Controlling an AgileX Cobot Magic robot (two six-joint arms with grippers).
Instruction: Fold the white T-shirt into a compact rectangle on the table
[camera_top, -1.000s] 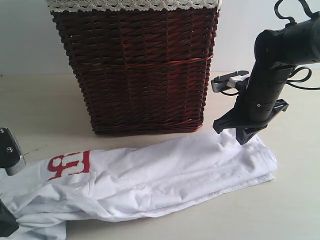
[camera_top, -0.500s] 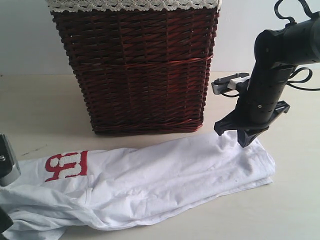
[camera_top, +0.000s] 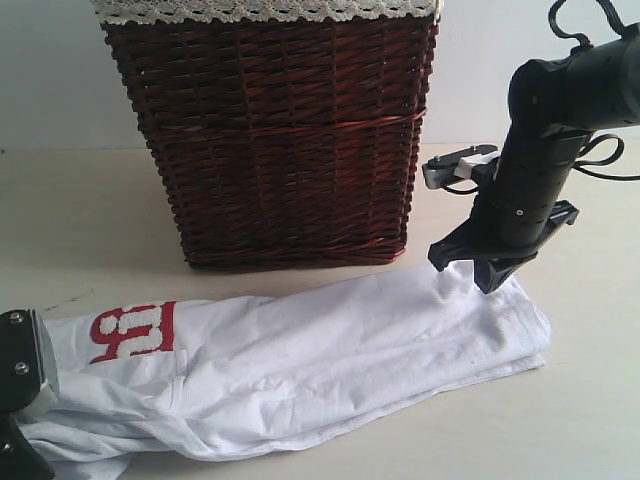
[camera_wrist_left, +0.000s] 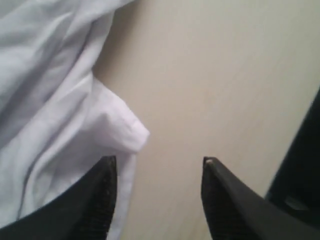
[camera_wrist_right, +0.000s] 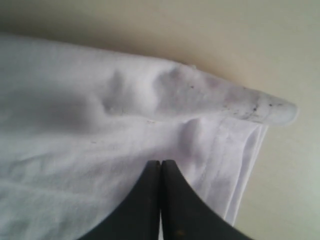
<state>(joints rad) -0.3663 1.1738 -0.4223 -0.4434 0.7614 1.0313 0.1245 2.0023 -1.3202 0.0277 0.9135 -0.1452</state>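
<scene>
Left gripper (camera_wrist_left: 157, 162): jaws spread; only bare table (camera_top: 80, 220) between them; a loose corner of cloth lies just beside one finger.
Right gripper (camera_wrist_right: 161, 162): fingers pressed together, apparently empty, just above the cloth at the garment's right end.
Item: white T-shirt (camera_top: 300, 370), lying as a long rumpled band across the table, in front of the wicker basket (camera_top: 280, 140); red patch (camera_top: 132, 330) toward its left end.
Handling (judged): light, limp, thin cotton; no stiffness; sags and creases wherever unsupported; stacked layers likely to slide apart; not fragile.
Hold points (judged): hems, corners and doubled edges, pinching through all layers; at the left end, the corner beside the spread jaws.
Caution: catching one layer only would spoil the fold.
</scene>
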